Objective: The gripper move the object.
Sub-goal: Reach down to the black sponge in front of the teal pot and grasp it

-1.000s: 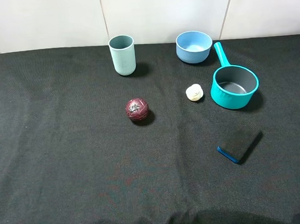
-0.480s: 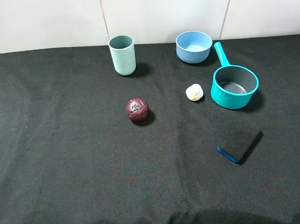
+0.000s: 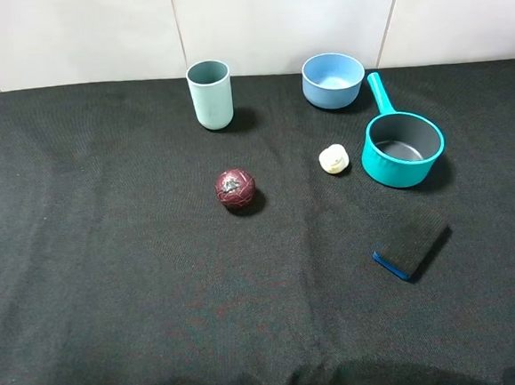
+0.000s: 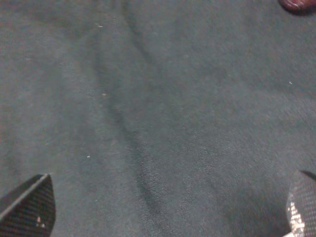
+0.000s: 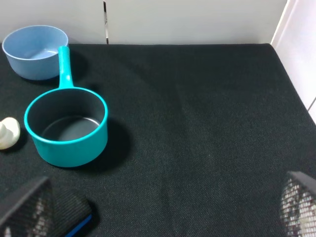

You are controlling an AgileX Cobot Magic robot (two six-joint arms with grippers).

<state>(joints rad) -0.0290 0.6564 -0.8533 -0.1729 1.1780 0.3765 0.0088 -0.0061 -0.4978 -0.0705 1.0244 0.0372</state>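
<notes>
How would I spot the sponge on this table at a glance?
On the black cloth, find the teal saucepan on the right side. Just nearer the camera than it lies the sponge, touching nothing. It is the only flat rectangular block, black top over blue base, unlike the round dark red ball and small cream lump.

Nothing in view has changed since a second ago.
</notes>
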